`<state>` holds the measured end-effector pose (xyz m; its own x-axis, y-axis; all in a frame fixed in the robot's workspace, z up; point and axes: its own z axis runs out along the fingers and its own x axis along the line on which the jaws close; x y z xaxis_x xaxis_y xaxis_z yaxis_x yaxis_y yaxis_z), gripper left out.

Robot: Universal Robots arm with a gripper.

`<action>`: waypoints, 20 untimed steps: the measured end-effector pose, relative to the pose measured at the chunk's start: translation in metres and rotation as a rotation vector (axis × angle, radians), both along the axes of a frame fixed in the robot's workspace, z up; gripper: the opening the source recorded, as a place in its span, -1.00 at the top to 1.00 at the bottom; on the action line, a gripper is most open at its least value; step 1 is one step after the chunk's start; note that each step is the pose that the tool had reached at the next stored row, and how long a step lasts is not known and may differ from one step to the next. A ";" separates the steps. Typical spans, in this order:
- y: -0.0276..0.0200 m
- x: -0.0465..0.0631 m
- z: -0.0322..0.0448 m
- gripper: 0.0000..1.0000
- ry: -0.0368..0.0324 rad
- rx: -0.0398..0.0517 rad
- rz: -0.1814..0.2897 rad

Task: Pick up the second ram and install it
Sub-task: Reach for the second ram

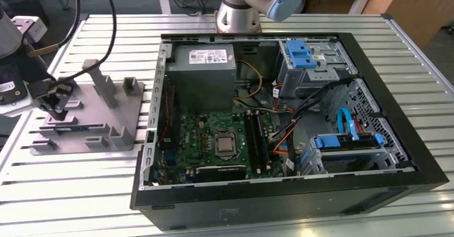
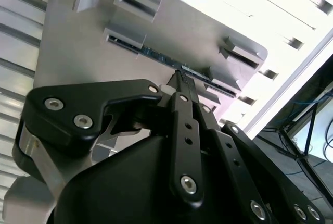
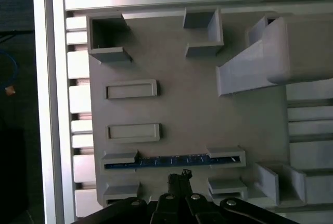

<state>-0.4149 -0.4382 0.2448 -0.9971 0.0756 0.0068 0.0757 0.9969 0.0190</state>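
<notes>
The second ram (image 3: 171,161) is a slim dark blue-green stick standing on its long edge between low holders of the grey fixture plate (image 3: 177,104). In the exterior view the ram (image 1: 73,128) sits near the front of the plate (image 1: 106,115), at that view's left. My gripper (image 1: 58,112) hangs just above it, fingers drawn together with nothing between them. In both wrist views the gripper's tips (image 3: 179,174) (image 2: 180,75) meet in a point right beside the ram (image 2: 161,57), apart from it.
An open computer case (image 1: 397,173) lies on the slatted table at the exterior view's right, its motherboard (image 1: 212,136) carrying black memory slots (image 1: 254,136). Upright posts (image 1: 99,80) rise from the fixture plate. The arm's base (image 1: 237,8) stands behind the case.
</notes>
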 end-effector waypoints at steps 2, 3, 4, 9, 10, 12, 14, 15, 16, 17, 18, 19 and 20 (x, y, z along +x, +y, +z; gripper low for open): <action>0.0000 0.002 -0.0036 0.80 0.0001 0.0000 0.000; 0.0001 0.002 -0.0053 0.80 0.0002 -0.0001 0.001; 0.0005 0.003 -0.0071 0.80 0.0001 -0.0001 0.003; 0.0021 0.003 -0.0163 0.80 0.0001 -0.0001 0.042; 0.0021 0.003 -0.0181 0.80 0.0001 -0.0001 0.054; 0.0027 0.003 -0.0218 0.80 0.0001 -0.0001 0.073; 0.0054 0.003 -0.0252 0.80 0.0004 -0.0003 0.074; 0.0068 0.003 -0.0271 0.80 0.0002 -0.0002 0.074; 0.0074 0.003 -0.0288 0.80 0.0001 -0.0001 0.074; 0.0074 0.003 -0.0296 0.80 0.0000 0.0000 0.074; 0.0074 0.003 -0.0296 0.80 0.0002 -0.0002 0.074; 0.0074 0.003 -0.0295 0.80 0.0003 -0.0002 0.074; 0.0074 0.003 -0.0296 0.80 0.0003 -0.0002 0.074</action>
<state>-0.4122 -0.4308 0.2152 -1.0000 0.0013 0.0070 0.0014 0.9998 0.0188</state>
